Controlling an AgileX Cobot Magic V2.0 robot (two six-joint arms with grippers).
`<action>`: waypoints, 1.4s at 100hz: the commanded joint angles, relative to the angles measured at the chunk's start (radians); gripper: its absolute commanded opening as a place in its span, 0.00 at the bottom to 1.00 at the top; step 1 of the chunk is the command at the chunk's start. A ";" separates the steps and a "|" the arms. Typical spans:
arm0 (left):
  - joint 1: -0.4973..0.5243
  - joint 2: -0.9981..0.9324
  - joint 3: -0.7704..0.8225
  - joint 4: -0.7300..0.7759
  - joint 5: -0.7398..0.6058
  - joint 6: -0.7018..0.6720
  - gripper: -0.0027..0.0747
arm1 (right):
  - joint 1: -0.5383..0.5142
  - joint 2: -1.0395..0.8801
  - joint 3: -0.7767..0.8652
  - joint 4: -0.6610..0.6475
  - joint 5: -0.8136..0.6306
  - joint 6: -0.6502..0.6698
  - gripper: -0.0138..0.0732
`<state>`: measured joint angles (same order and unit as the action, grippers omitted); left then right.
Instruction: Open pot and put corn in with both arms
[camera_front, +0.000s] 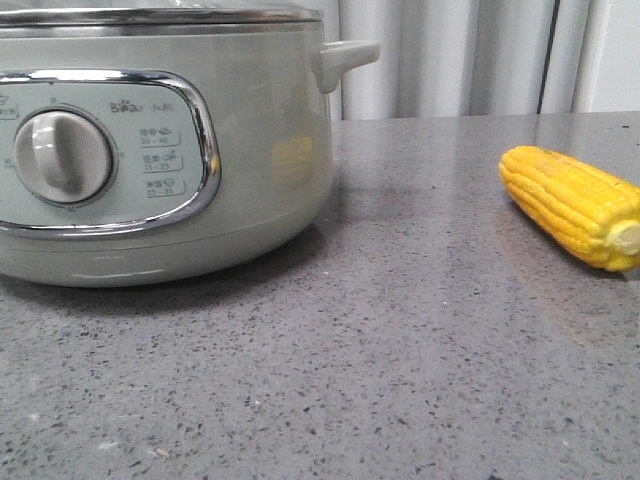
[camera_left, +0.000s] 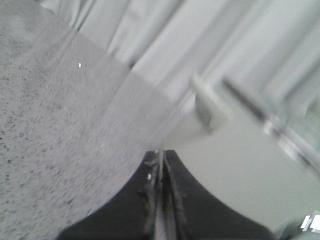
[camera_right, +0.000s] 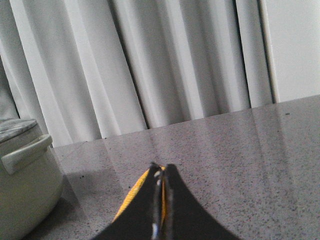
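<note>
Front view: the sage-green electric pot (camera_front: 150, 150) stands on the left part of the speckled grey countertop (camera_front: 380, 350), its lid (camera_front: 150, 15) in place on the rim. A chrome-framed control panel (camera_front: 110, 155) faces the camera, carrying a cream dial (camera_front: 62, 155) and the "Bear" logo (camera_front: 128, 106). A stubby side handle (camera_front: 345, 58) projects from the upper wall toward the right. The corn cob (camera_front: 572, 205) lies on its side near the right edge of the countertop, well apart from the pot, its pale stub end (camera_front: 627, 238) turned toward the right edge. A faint yellow reflection shows on the pot's wall. Pleated pale curtains (camera_front: 450, 55) hang behind the far edge.

Left wrist view (blurred): the left gripper (camera_left: 161, 165) shows its two dark fingers pressed together with nothing between them; it sits just beside the pot's wall, below a side handle (camera_left: 210, 107).

Right wrist view: the right gripper (camera_right: 161, 172) likewise has its fingers closed against each other, holding nothing. A strip of the yellow cob (camera_right: 131, 196) is visible directly beyond the fingers; whether they touch it cannot be told. The pot appears off to the side.
</note>
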<state>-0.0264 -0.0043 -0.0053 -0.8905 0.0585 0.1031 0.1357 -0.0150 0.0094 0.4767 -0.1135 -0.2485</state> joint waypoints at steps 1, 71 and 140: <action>0.001 0.005 0.027 -0.192 -0.103 -0.001 0.01 | -0.006 -0.016 0.012 0.096 -0.072 0.000 0.09; -0.001 0.307 -0.586 0.468 0.355 0.003 0.01 | -0.006 0.495 -0.647 -0.126 0.562 -0.002 0.09; -0.184 0.608 -0.783 0.294 0.297 0.412 0.60 | -0.006 0.561 -0.704 -0.122 0.651 -0.002 0.77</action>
<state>-0.1698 0.5326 -0.7222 -0.5398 0.4392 0.4486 0.1357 0.5353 -0.6598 0.3520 0.6209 -0.2477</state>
